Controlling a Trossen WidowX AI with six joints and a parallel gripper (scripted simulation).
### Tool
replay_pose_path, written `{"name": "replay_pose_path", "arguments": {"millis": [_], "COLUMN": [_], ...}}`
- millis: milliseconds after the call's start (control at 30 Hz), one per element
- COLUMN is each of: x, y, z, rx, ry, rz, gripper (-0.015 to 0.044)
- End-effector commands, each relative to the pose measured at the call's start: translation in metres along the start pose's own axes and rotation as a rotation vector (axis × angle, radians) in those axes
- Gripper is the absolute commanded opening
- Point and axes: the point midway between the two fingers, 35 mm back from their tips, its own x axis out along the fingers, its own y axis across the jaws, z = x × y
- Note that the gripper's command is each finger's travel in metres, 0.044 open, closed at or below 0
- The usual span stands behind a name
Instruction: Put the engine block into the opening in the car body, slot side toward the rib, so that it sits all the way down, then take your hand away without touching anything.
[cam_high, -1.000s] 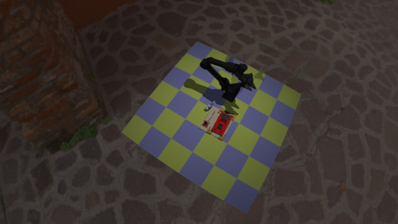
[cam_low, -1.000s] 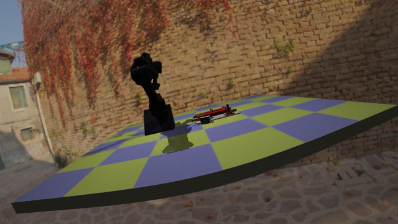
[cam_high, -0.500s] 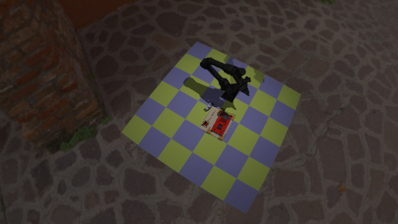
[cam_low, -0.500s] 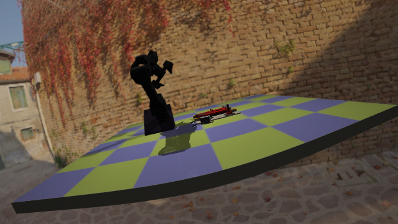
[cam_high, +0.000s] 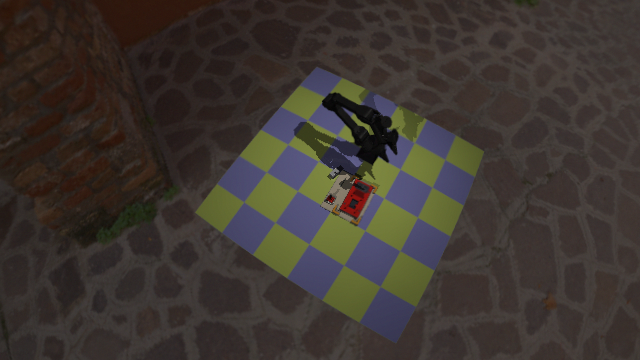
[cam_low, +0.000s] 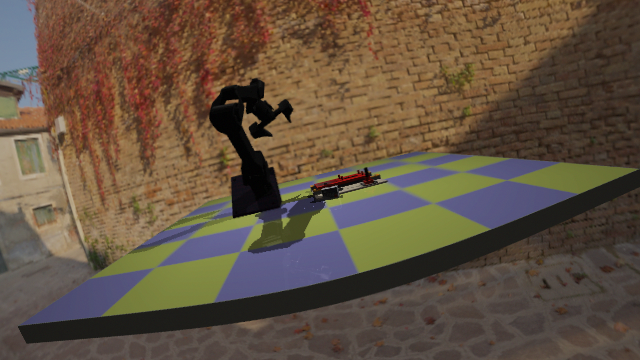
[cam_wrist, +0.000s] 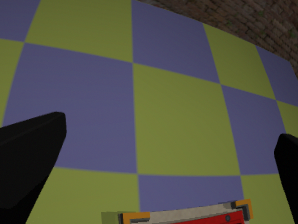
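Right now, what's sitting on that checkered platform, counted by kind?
Robot arm, fingers open and holding nothing: 1
Red car body: 1
Pale base tray under it: 1
Small dark engine block, on the tray: 1
Total: 4

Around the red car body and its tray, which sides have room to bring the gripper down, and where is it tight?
Open checkered squares border the car body on its far side from the arm. It is crowded where the tray nears the arm base. The gripper hangs open, high above.
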Motion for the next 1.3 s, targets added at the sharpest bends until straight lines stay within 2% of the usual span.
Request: {"name": "replay_pose_path", "arguments": {"millis": [0,633,1267], "x": [0.003,0.008,0.006], "y": [-0.010,-0.046,-0.072], "z": [-0.010,-0.058,-0.111], "rx": [0.147,0.772,1.384], "ry": [0.049,0.230,0.387], "rz": [-0.013,-0.106,-0.284], "gripper": [0.0440,0.0440,0.0440]}}
